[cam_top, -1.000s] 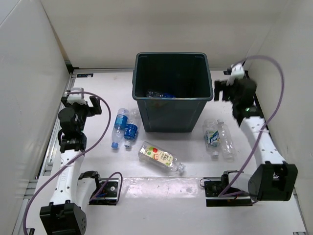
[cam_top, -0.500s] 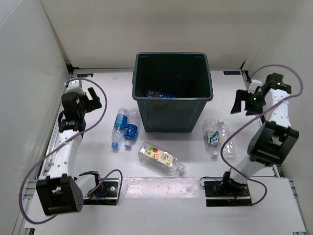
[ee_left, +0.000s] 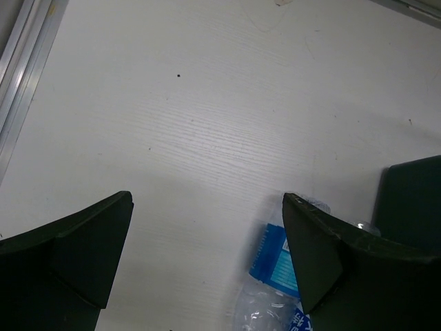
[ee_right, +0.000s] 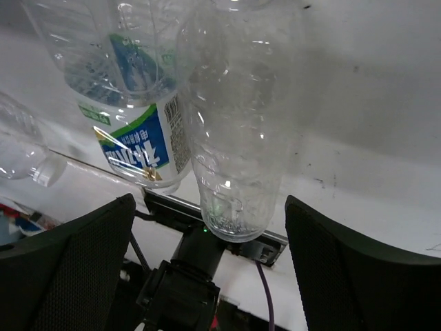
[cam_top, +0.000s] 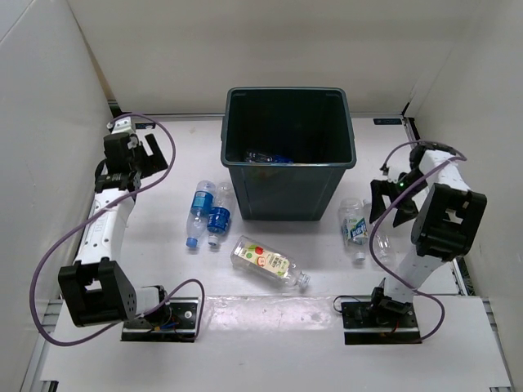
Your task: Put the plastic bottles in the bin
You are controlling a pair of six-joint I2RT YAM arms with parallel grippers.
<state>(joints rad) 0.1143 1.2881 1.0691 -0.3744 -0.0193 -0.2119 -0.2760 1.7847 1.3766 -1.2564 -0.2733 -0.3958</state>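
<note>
The bin (cam_top: 286, 196) stands upright at the top centre of the bench (cam_top: 163, 269) in the overhead view. At least one crumpled bottle (cam_top: 265, 157) with blue on it lies on the bin's floor.

Just left of the bin's front wall, two blue-labelled bottles lie side by side. One (cam_top: 199, 214) is further left, and the other (cam_top: 219, 217) is close to the bin. Below the bin, near the middle of the frame, the fruit-label bottle (cam_top: 263, 260) lies on its side with its neck toward the lower right.

Your left fingers (ee_left: 69, 248) are spread wide with nothing between them, over bare bench at the left of the overhead view. In the left wrist view, one blue-labelled bottle shows at the lower edge, partly behind the right-hand finger. A dark corner of the bin sits at the right edge.

Your right fingers (ee_right: 344, 276) are also wide apart, low over the two bottles lying right of the bin. In the right wrist view, the unlabelled clear bottle (ee_right: 234, 138) runs down the middle of the frame, its lower end between the two fingers. You cannot tell whether either finger touches it. The white-and-blue labelled bottle (ee_right: 138, 131) lies just beside it, to the left.
</note>
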